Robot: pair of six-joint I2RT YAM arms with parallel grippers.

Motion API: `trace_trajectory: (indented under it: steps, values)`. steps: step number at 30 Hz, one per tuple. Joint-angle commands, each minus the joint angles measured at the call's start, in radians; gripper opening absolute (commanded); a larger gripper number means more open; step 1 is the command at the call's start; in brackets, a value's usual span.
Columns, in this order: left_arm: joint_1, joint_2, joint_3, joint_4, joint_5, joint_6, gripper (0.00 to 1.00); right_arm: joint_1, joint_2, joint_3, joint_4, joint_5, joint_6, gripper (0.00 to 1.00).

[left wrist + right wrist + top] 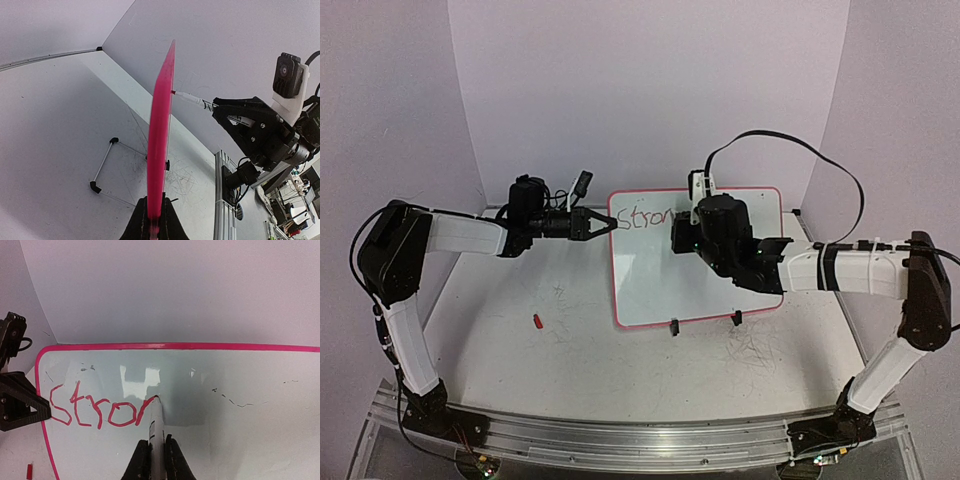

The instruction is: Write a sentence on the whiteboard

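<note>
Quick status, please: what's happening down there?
Left gripper: jaws shut on whiteboard edge. Right gripper: jaws shut on marker, tip on board. Sentence reads "Stron". Nothing blocking.

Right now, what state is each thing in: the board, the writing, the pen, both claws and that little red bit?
whiteboard: propped up at a slant, left rim clamped.
sentence: unfinished, reads "Stron".
marker: uncapped, tip on the board.
left gripper: shut on the whiteboard's rim.
right gripper: shut on the marker.
small red piece: lying loose, apart from the board.
</note>
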Motion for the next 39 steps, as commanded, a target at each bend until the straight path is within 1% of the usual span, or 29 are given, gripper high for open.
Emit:
trace_trajectory:
  steps: [1, 24, 39]
  values:
    - [-0.019, -0.038, 0.001, 0.019, 0.022, 0.003, 0.00, -0.012, -0.012, -0.005, -0.015, 0.034, 0.025, 0.00]
    - [-0.021, -0.039, 0.001, 0.018, 0.021, 0.003, 0.00, 0.001, -0.052, -0.105, -0.048, -0.022, 0.090, 0.00]
    - [-0.025, -0.045, -0.005, 0.019, 0.017, 0.012, 0.00, 0.001, -0.053, -0.058, -0.050, -0.016, 0.075, 0.00]
